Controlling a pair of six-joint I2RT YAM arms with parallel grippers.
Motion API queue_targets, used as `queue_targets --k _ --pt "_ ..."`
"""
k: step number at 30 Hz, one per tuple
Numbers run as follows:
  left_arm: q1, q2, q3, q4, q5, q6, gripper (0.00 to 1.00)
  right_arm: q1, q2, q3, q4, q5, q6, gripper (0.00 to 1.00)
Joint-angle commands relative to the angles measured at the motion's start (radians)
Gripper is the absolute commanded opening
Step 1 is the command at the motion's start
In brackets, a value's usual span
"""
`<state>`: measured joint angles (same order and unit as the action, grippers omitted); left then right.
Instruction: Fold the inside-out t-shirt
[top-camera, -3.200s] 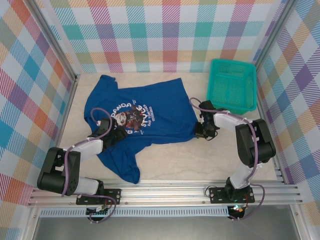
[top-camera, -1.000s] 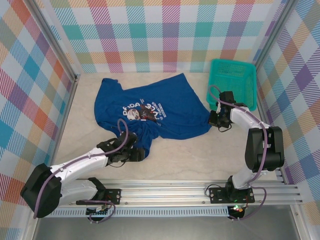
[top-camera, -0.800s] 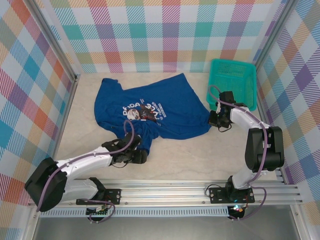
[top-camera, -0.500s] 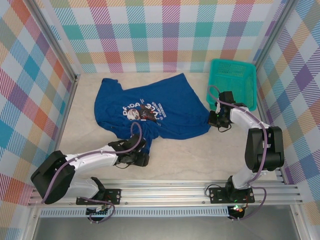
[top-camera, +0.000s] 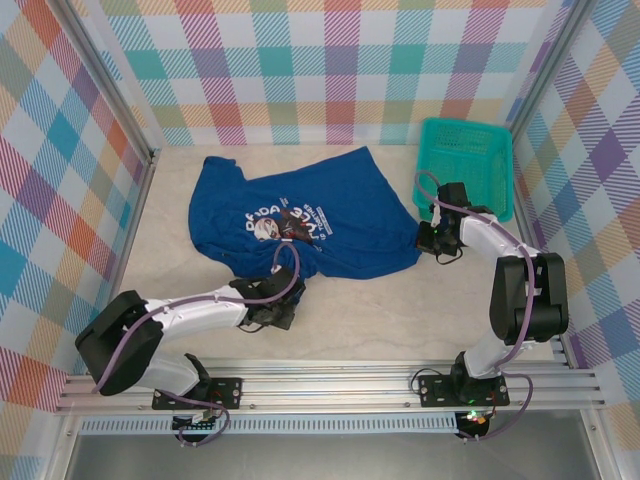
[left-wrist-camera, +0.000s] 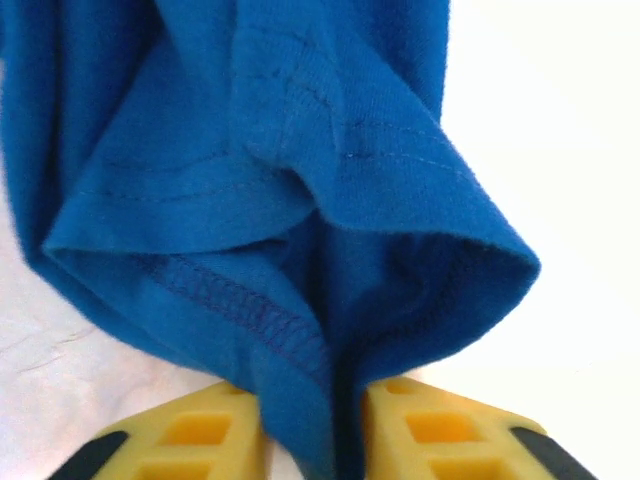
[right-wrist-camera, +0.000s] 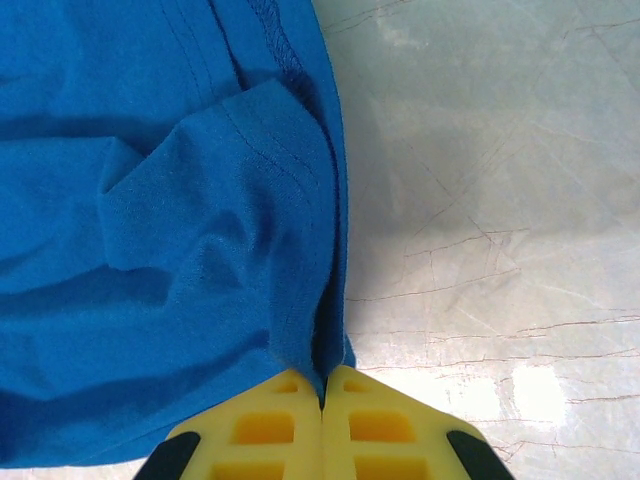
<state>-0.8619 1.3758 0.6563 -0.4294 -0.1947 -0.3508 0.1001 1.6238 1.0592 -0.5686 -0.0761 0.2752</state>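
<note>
Low along the near tabletop (top-camera: 400, 320), the left fingers (left-wrist-camera: 225, 425) pinch a bunched hem of the blue t-shirt (top-camera: 335, 215). The right fingers (right-wrist-camera: 275, 420), arm bent, clamp its right edge. It lies spread mid-tabletop, white print unreadably small. Teal basket (top-camera: 465, 165) beyond.

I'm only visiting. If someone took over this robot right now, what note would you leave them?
Left gripper: closed on a bunched hem at the near edge of the t-shirt.
Right gripper: shut on the t-shirt's right edge, near the teal basket.
T-shirt: lying rumpled on the table, white print showing.
Done: both grips taken.
Left: every fold.
</note>
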Motion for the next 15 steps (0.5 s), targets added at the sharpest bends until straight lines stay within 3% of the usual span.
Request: queue_targets --k 1,5,8,11,15 --pt "-0.013 -0.088 0.038 -0.090 -0.091 -0.009 0.18 0.009 -0.044 -0.002 -0.006 -0.017 -0.009 0.00" --pt "-0.010 -0.226 0.087 -0.184 -0.229 -0.010 0.01 0.010 -0.103 0.004 0.025 -0.041 0.008 0.00" --pt "0.023 -0.344 0.204 -0.272 -0.402 0.030 0.00 0.012 -0.200 0.023 0.079 -0.085 0.031 0.00" --pt "0.118 -0.452 0.355 -0.316 -0.528 0.111 0.00 0.010 -0.297 0.115 0.071 -0.037 0.028 0.00" --pt "0.304 -0.542 0.608 -0.340 -0.521 0.247 0.00 0.007 -0.389 0.292 0.008 0.042 -0.013 0.00"
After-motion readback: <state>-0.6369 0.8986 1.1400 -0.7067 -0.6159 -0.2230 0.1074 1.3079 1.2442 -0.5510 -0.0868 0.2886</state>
